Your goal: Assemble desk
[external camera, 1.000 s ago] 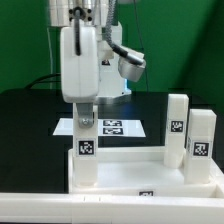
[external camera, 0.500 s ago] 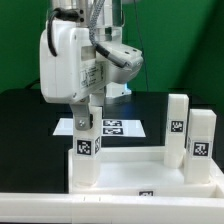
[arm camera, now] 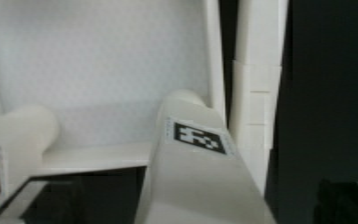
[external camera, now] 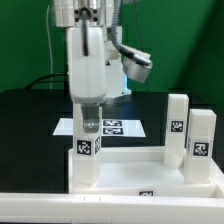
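The white tabletop (external camera: 150,182) lies upside down at the front, rim up. One white leg (external camera: 87,155) with a tag stands upright in its corner on the exterior view's left. My gripper (external camera: 88,124) comes straight down on this leg's top and is wide open. Two more tagged legs (external camera: 178,128) (external camera: 203,140) stand upright at the tabletop's side on the exterior view's right. In the wrist view the leg under my gripper fills the middle, over the tabletop's inner face (arm camera: 105,70), with a second leg (arm camera: 12,150) beside it. My fingertips are hidden there.
The marker board (external camera: 112,127) lies flat on the black table behind the leg under my gripper. A green wall stands behind the arm. The tabletop's raised rim (arm camera: 252,70) runs beside the leg under my gripper.
My hand has turned about its vertical axis above the leg, swinging one way and back. The leg and tabletop stay in place.
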Controlling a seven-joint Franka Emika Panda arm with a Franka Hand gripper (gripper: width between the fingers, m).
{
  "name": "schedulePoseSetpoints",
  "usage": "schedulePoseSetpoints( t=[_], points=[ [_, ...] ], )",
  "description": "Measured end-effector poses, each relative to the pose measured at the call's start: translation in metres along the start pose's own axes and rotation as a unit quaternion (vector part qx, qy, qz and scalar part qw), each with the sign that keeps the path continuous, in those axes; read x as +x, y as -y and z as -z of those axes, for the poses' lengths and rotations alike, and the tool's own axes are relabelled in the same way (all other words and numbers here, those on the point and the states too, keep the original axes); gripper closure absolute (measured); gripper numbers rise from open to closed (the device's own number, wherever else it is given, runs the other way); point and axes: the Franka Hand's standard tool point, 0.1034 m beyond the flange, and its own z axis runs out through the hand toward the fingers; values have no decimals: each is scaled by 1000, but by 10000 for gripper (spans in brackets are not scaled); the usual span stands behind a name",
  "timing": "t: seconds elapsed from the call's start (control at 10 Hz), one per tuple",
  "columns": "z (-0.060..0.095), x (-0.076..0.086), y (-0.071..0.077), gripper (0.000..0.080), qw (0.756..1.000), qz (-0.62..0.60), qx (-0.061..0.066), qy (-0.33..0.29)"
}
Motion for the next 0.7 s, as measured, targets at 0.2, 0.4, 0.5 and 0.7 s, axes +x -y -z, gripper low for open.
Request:
schedulePoseSetpoints(
  t=[0.2,0.4,0.5,0.7],
  points=[
    [1,5,-1,151,995,104,1,0],
    [1,6,-1,151,984,179,1,-1],
    [1,6,-1,151,977,214,1,-1],
    [1,6,-1,151,964,266,1,-1]
  ],
)
